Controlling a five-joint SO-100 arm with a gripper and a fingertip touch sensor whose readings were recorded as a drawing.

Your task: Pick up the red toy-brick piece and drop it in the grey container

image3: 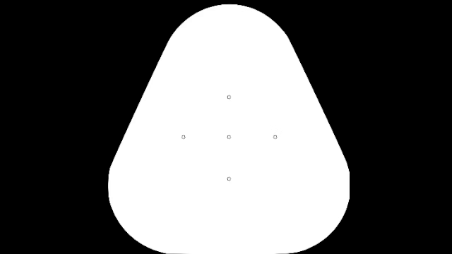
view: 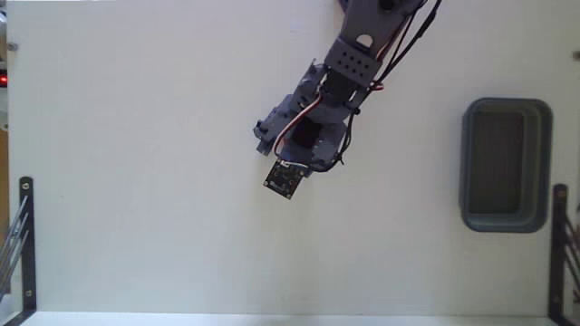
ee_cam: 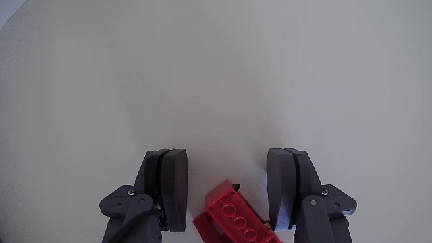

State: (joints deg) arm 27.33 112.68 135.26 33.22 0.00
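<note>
Fixed view, looking straight down. A matte white counter [view: 136, 181] fills the frame. The grey arm [view: 349, 63] enters from the top edge and reaches down and to the left, with red, white and black wires running along its segmented plastic body. A small dark square board [view: 284, 178] is mounted at its lower end. The arm's body hides the end effector here, and the red toy-brick piece cannot be seen. The grey container [view: 506, 164] lies at the right side of the counter, well apart from the arm: a rounded-corner rectangular tray of smooth plastic with a thick, lighter rim and a darker interior. Black metal brackets [view: 27, 237] stand at the left and right edges.

Wrist view. The end effector [ee_cam: 231, 192] rises from the bottom edge, its two dark grey, rounded, layered plastic fingers [ee_cam: 169, 189] standing apart with a wide gap between them, released. The red toy-brick piece [ee_cam: 233, 219] lies on the counter inside that gap, nearer the right finger and turned diagonally. It is glossy, bright red, with round studs in a row on its upper face; its lower part is cut off by the frame edge. Whether it touches the right finger cannot be told. The counter beyond is plain and off-white.
</note>
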